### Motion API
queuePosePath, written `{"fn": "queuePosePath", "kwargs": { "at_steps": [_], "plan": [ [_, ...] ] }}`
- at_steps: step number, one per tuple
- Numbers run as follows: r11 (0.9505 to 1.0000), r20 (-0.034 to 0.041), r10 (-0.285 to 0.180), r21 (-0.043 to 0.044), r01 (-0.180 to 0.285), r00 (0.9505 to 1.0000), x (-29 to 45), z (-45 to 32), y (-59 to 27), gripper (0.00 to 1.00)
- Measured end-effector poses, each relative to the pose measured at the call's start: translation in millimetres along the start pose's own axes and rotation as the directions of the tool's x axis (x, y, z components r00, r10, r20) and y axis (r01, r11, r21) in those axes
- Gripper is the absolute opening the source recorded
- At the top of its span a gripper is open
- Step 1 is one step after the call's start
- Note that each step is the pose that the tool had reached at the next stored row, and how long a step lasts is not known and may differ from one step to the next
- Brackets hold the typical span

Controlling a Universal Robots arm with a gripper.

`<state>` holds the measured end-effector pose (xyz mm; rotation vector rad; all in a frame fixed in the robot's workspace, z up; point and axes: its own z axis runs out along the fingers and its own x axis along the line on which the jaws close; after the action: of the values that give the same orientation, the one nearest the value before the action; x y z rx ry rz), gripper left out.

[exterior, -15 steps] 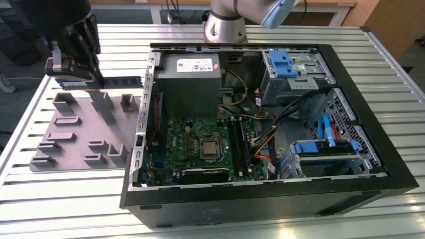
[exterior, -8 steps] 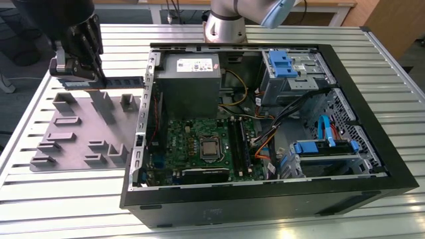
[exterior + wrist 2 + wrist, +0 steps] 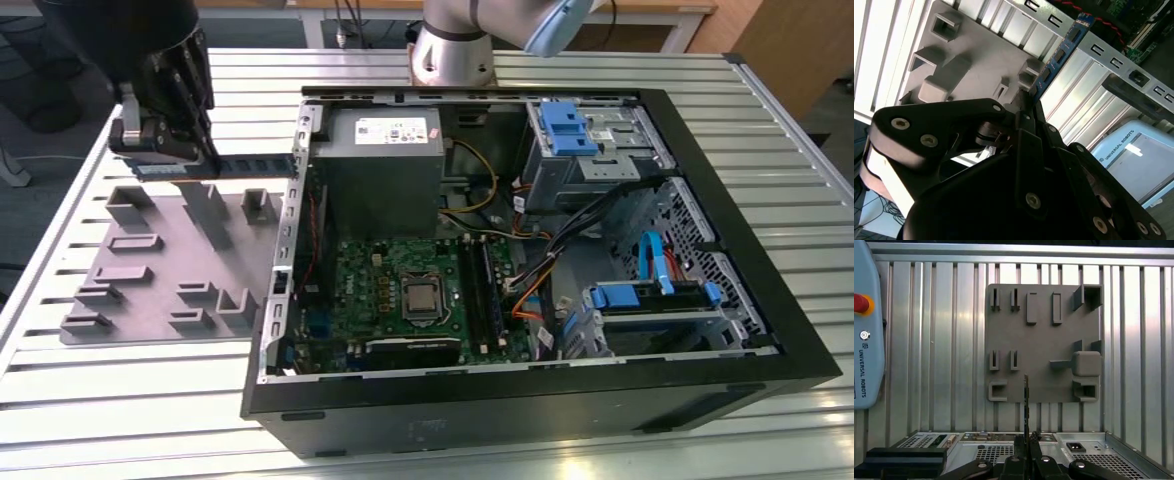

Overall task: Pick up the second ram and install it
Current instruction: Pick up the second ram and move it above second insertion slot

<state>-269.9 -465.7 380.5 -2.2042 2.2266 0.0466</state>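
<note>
The second ram [image 3: 256, 165] hangs above the grey holder tray [image 3: 150, 268], clamped near its middle in our end effector [image 3: 171, 158], one end close to the computer case [image 3: 306, 135] wall. We judge a firm, square grip matters, carrying it level so that end clears the wall.

second ram [image 3: 1059, 55]: blue-green, row of black chips
gripper [image 3: 1028, 110]: black
holder tray [image 3: 147, 262]: plain grey
table [image 3: 134, 400]: silver, ribbed stripes
motherboard [image 3: 380, 270]: green
drive clips [image 3: 567, 125]: blue
</note>
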Motion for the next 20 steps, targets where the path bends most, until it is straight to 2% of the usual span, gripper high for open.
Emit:
{"fn": "queuePosePath", "kwargs": {
  "at_steps": [6,20],
  "plan": [
    [1.0,0.0,0.0,0.0,0.0,1.0,-0.1,0.4,-6.3,0.14],
    [1.0,0.0002,0.0,0.0,0.0,1.0,-0.3,1.4,-32.5,0.14]
  ]
}}
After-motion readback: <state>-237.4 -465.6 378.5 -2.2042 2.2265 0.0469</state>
